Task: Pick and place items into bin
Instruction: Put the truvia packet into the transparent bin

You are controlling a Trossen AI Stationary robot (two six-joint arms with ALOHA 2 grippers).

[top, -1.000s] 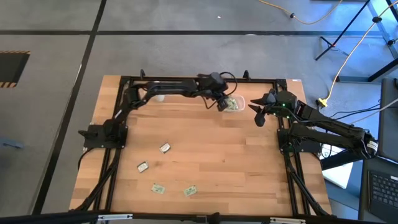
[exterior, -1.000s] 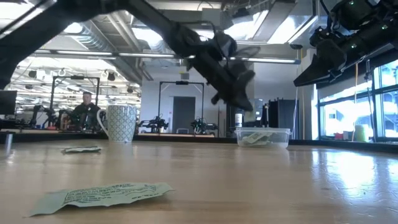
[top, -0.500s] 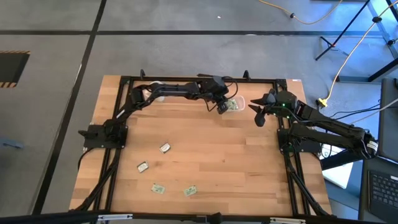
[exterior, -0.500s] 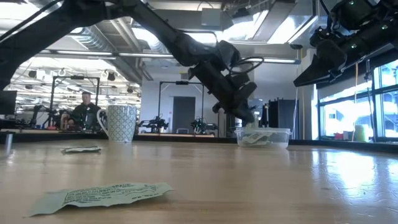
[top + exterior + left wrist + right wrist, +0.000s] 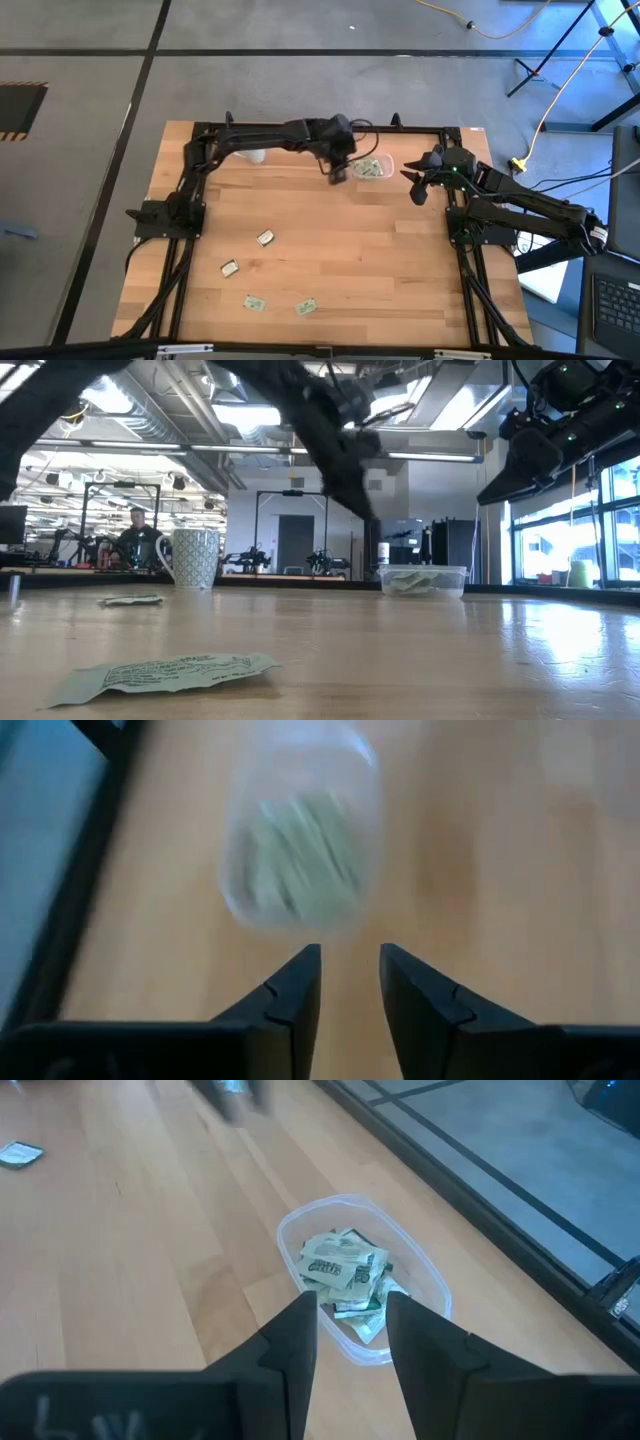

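Left end effector (image 5: 335, 172): fingers slightly apart, empty, just beside the bin (image 5: 372, 167) at the surface's far edge. Right end effector (image 5: 418, 186): waiting on the bin's other side, narrowly parted, nothing held. Loose packets (image 5: 264, 238): four, near edge, well apart from both; left arm nearer. Right wrist view shows the bin (image 5: 363, 1278) heaped with packets; low view adds a mug (image 5: 195, 558).

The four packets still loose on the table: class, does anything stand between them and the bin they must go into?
Nothing visible does. The four packets lie on bare table. The bin sits at the far edge. The left gripper hangs beside it; the mug stands off to the side.
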